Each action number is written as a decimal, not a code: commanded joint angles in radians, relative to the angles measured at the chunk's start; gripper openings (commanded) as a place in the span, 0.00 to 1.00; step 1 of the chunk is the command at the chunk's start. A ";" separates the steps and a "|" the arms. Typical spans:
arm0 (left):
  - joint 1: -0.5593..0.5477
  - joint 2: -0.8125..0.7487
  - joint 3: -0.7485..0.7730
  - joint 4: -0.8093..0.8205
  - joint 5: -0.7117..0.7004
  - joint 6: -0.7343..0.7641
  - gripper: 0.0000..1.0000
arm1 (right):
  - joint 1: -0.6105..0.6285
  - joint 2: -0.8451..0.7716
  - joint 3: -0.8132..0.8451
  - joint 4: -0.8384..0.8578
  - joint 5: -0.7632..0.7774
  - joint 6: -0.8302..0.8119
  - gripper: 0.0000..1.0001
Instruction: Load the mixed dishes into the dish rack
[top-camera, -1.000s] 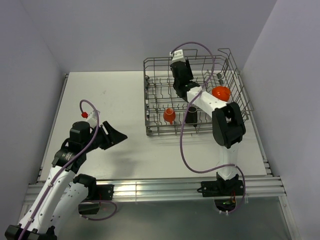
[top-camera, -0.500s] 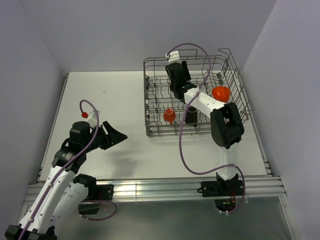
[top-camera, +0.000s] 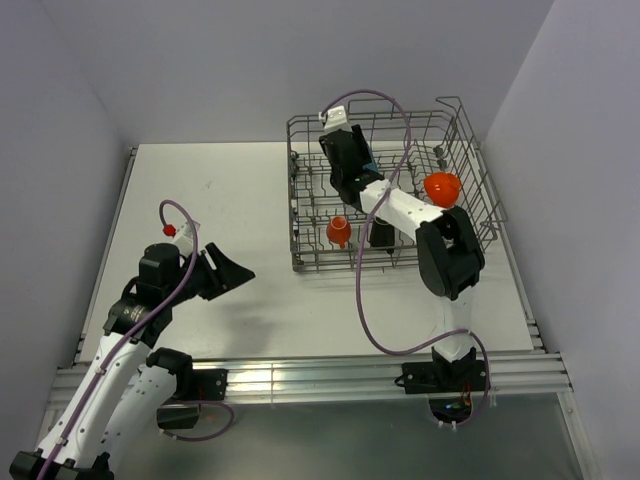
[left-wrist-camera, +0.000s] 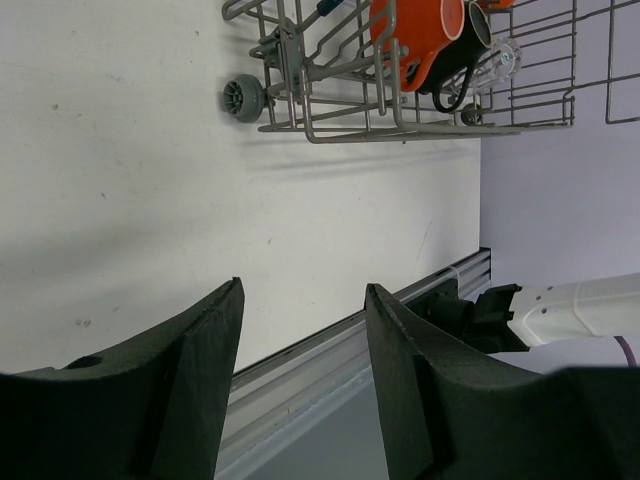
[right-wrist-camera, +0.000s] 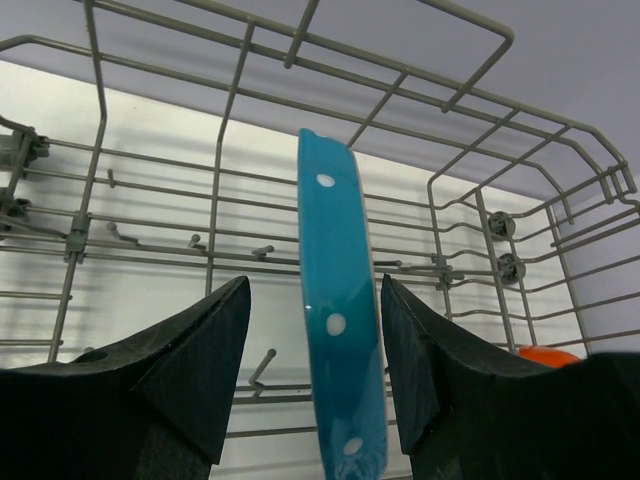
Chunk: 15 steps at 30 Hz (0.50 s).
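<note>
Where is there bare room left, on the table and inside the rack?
The table lies bare left of the dish rack and along its near side. Inside, the near row is crowded by the small orange cup and dark brown mug; the orange-red bowl sits at the right side.

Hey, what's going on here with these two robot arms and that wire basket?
The right end effector is inside the grey wire dish rack. Its fingers are open on either side of a teal white-dotted plate that stands on edge. An orange-red bowl, a small orange cup, a dark brown mug and a small clear glass are in the rack already. The left end effector is open and empty over the white table, away from the rack.
</note>
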<state>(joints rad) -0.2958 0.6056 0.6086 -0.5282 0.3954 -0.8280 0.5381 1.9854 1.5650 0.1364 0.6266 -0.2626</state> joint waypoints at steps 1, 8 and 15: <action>0.000 -0.012 -0.009 0.016 0.016 0.009 0.58 | 0.023 -0.062 -0.009 0.057 0.033 -0.004 0.62; 0.000 -0.010 -0.003 0.010 0.002 -0.005 0.58 | 0.065 -0.135 -0.013 0.032 0.088 -0.006 0.63; 0.000 0.017 0.013 0.023 -0.010 -0.008 0.59 | 0.092 -0.238 -0.029 -0.055 0.104 0.042 0.64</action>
<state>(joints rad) -0.2962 0.6125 0.6086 -0.5282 0.3943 -0.8326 0.6201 1.8389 1.5417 0.0948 0.6861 -0.2531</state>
